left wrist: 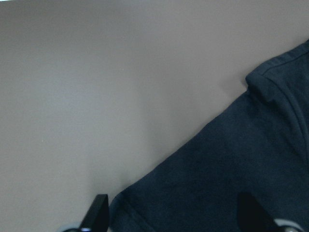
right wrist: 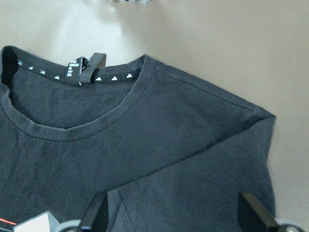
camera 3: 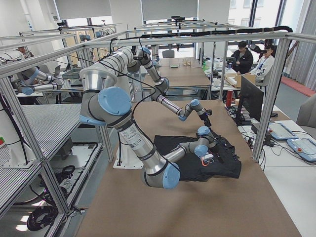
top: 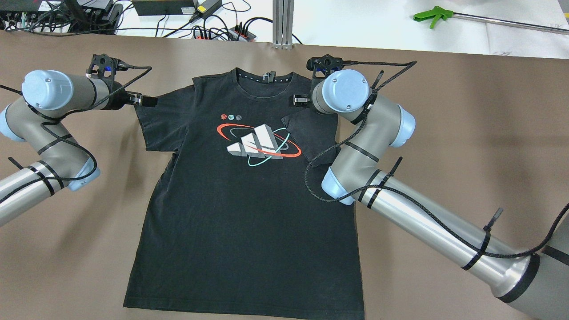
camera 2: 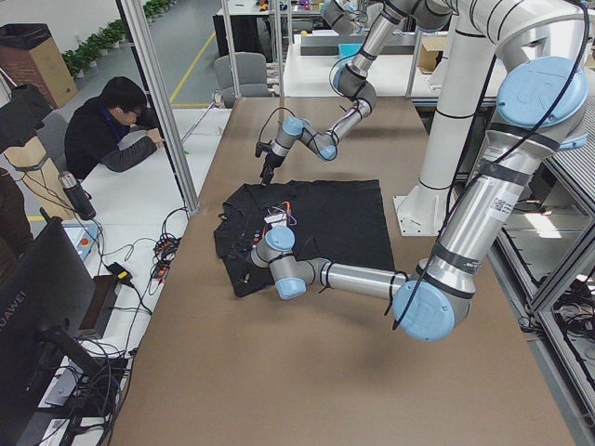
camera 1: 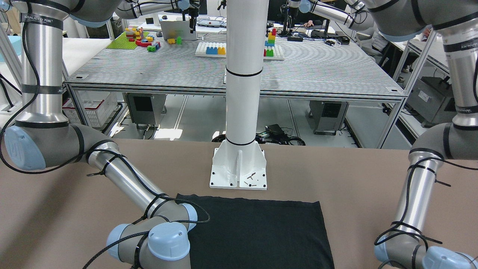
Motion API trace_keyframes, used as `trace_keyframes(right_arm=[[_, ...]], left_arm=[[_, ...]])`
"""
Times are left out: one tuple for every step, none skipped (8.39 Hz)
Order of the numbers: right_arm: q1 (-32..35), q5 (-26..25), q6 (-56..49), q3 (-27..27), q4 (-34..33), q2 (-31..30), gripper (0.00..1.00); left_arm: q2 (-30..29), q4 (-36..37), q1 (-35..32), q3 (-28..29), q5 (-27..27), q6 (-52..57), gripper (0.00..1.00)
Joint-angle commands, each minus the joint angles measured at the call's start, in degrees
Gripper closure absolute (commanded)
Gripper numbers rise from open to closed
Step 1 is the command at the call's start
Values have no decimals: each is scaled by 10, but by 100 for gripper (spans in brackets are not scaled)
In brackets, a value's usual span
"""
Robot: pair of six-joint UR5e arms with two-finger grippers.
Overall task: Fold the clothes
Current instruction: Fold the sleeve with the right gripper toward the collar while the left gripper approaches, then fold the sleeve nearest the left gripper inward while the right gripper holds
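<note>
The clothes are one black T-shirt [top: 231, 213] lying flat and face up on the brown table [top: 466, 111], with a white, red and teal logo [top: 255, 144] on the chest. Its sleeve on the view's right [top: 311, 133] is folded in over the chest. The other sleeve [top: 162, 120] lies spread out. My left gripper [top: 144, 100] is open at that sleeve's outer edge, and the sleeve cloth [left wrist: 231, 159] lies below its fingertips [left wrist: 99, 212]. My right gripper [top: 297, 100] is open, hovering over the shoulder beside the collar [right wrist: 72, 130].
The white pillar's base [camera 1: 239, 168] is bolted to the table just behind the shirt's hem. Cables and power strips [top: 213, 31] lie past the far table edge, along with a green-handled tool [top: 429, 17]. A person [camera 2: 112, 130] sits at a desk beyond that edge.
</note>
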Motion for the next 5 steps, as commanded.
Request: trace_keyframes(right_arm=[[6, 8, 3, 34, 1, -29, 6], [6, 8, 3, 48, 1, -41, 6], [6, 8, 3, 49, 1, -45, 6], [6, 8, 3, 49, 1, -47, 6], [6, 8, 3, 59, 1, -51, 6]], left_arm=[[-13, -10, 10, 39, 26, 42, 6], [-13, -10, 10, 45, 26, 50, 6], [-12, -10, 9, 51, 25, 51, 6], [-11, -10, 9, 52, 26, 51, 6], [-9, -9, 10, 52, 25, 51, 7]])
